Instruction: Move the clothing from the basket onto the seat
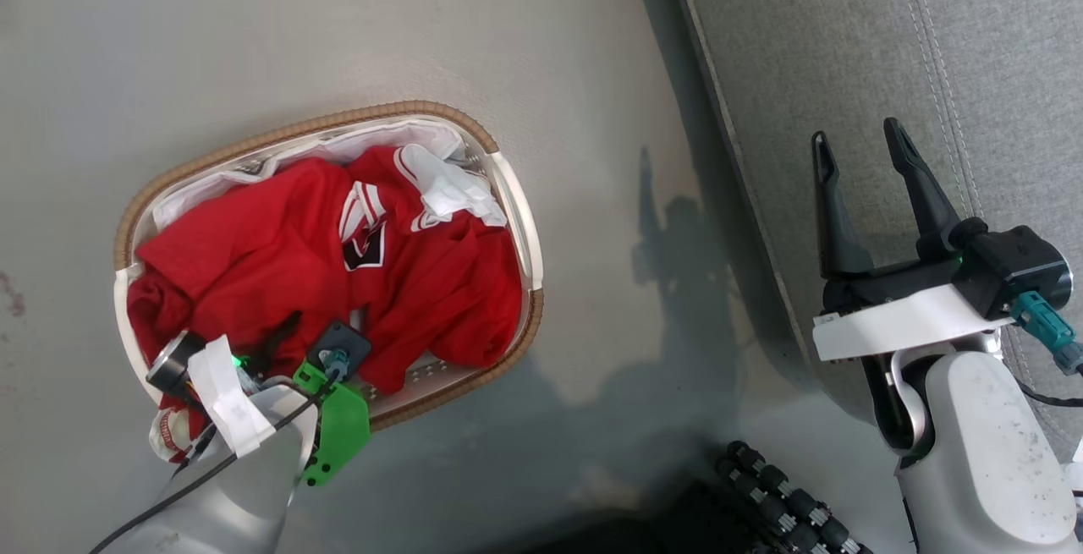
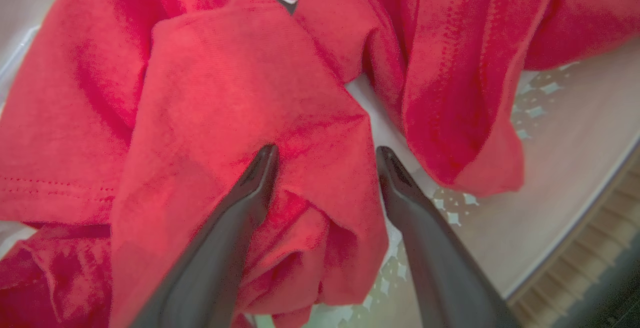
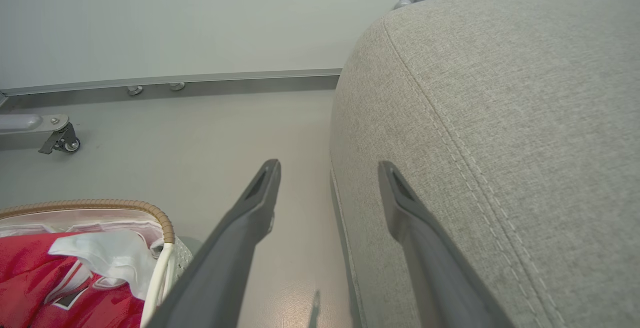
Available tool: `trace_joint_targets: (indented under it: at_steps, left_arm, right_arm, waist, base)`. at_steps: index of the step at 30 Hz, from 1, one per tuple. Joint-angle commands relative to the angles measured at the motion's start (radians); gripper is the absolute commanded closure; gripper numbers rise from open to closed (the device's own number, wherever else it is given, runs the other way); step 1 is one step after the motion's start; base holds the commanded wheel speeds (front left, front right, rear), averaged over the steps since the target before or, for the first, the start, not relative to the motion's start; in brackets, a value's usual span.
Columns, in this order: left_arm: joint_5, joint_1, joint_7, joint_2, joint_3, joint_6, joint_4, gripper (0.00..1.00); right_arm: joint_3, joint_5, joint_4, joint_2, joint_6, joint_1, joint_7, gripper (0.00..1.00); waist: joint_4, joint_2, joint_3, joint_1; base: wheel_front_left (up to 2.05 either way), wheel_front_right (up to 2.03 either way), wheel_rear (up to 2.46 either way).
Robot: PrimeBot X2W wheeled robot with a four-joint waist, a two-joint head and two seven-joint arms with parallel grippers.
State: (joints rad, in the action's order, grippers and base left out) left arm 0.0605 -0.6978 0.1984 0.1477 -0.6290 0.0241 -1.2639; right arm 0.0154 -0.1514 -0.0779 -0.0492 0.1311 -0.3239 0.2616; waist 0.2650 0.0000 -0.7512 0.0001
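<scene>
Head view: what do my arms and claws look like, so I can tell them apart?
The left claw and right claw each have two long, dark, tapered fingers. The right forearm is pale grey, dark-speckled, with a white bracket and a teal connector. The left forearm carries a bright green bracket, white tape and a black cable.
</scene>
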Motion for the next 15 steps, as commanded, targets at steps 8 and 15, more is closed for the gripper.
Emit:
trace_joint_targets:
  at_steps: [8,15]
  left_arm:
    - [-0.024,-0.048,-0.028,0.01,0.008,-0.053,-0.013,1.0]
    - [-0.046,-0.048,-0.005,-0.003,0.012,-0.043,-0.016,1.0]
  right_arm:
    - [0.007,-0.018,-0.01,-0.003,-0.001,-0.028,0.005,0.0]
    - [-0.002,-0.009,-0.023,-0.002,-0.001,-0.015,0.005,0.0]
  waist:
    - [0.005,0.0,-0.01,-0.0001]
    - [-0.014,0.0,0.033,-0.0001]
  base:
    - [0.0,0.0,0.0]
    - [0.0,0.0,0.0]
